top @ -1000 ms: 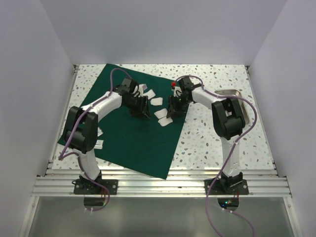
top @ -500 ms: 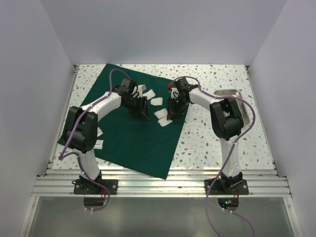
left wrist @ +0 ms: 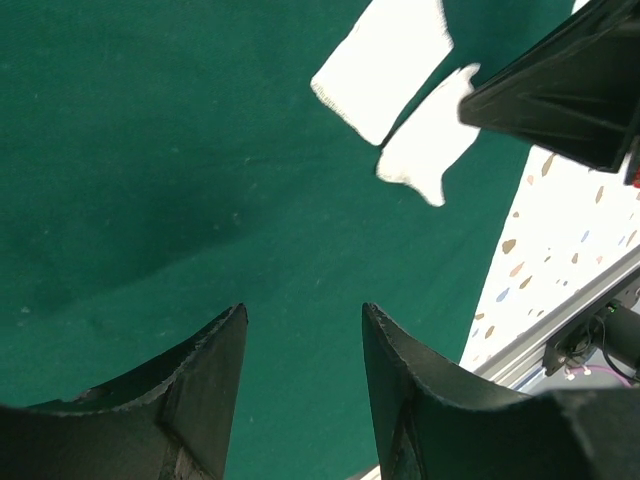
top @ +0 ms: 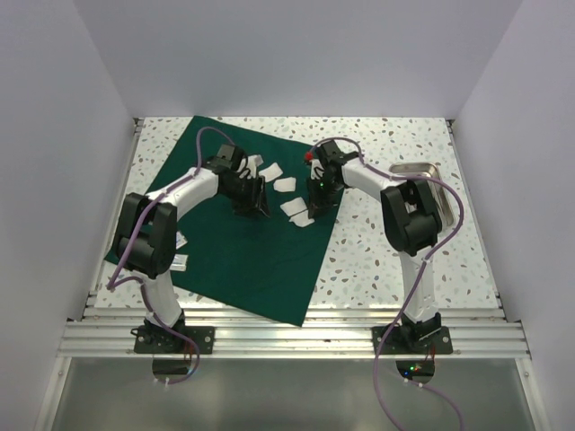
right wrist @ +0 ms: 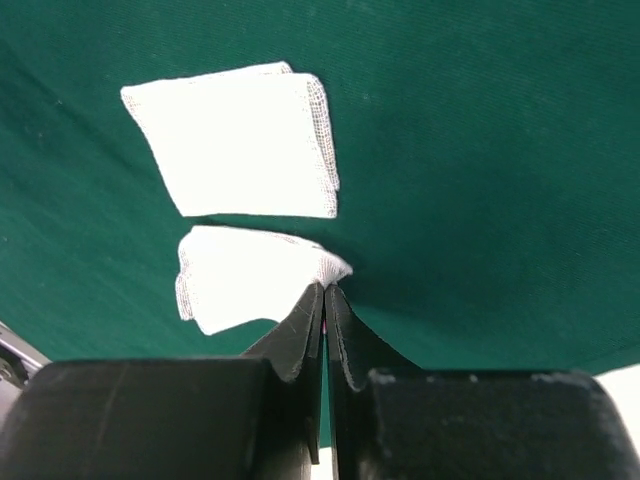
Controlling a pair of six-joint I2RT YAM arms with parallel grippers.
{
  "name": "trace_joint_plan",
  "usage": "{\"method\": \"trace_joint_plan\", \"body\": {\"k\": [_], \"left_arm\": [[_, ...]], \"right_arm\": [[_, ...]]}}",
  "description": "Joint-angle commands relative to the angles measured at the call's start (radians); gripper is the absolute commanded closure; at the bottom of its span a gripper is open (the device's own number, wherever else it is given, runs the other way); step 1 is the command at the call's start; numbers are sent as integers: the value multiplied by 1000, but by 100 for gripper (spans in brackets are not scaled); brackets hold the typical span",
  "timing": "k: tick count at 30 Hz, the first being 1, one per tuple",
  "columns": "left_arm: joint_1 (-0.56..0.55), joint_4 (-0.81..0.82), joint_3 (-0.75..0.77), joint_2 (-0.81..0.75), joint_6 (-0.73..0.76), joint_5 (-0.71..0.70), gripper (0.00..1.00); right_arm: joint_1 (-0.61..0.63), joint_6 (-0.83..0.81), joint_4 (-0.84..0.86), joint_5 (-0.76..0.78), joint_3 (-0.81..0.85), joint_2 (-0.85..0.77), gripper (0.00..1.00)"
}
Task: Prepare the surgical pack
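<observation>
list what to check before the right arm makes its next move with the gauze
1. Right gripper closed: ok, the jaws are pressed together at the corner of the near gauze pad.
2. Pad corner actually pinched: cannot tell, the fingertips meet right at its edge.
3. Other gauze pad out of the grip: ok, it lies flat beyond the fingertips.
4. Left gripper out of the way: ok, it is open, empty and above bare green cloth.
5. Tray located: ok, it is on the table to the right of the cloth. Contents: cannot tell.
</observation>
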Motion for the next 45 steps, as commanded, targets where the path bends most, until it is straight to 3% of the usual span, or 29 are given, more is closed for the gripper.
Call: {"method": "trace_joint_plan", "body": {"k": [1,5,9,12,19,25,28,32,40,45], "left_arm": [[14,23,-15,-41,15,28,46],[18,36,-27,-39,14,37,46],[19,40,-27,-31,10,48,46],[21,35,-26,-38,15,49,46],[27,37,-32,-36,12,54,46],[27,38,-32,-36,10,63,46],[27,58,-50,-44,4,74,46],[27,78,-95,-70,-3,91,46],[25,92,-158,-119,-2,91,46],[27,90,-152,-123,-6,92,46]], "right_arm": [[0,-17,-55,36,57,-53,98],[2,-25,-60,20,69,-70,96],[0,-27,-77,1,106,-36,60],[0,-17,-78,10,106,-39,49],[0,70,-81,35,56,-77,50],[-4,358,73,26,-118,-185,50],[-18,496,174,13,-216,-235,57],[-26,634,281,21,-325,-284,57],[-46,726,411,3,-418,-275,69],[-49,762,495,-7,-463,-269,70]]}}
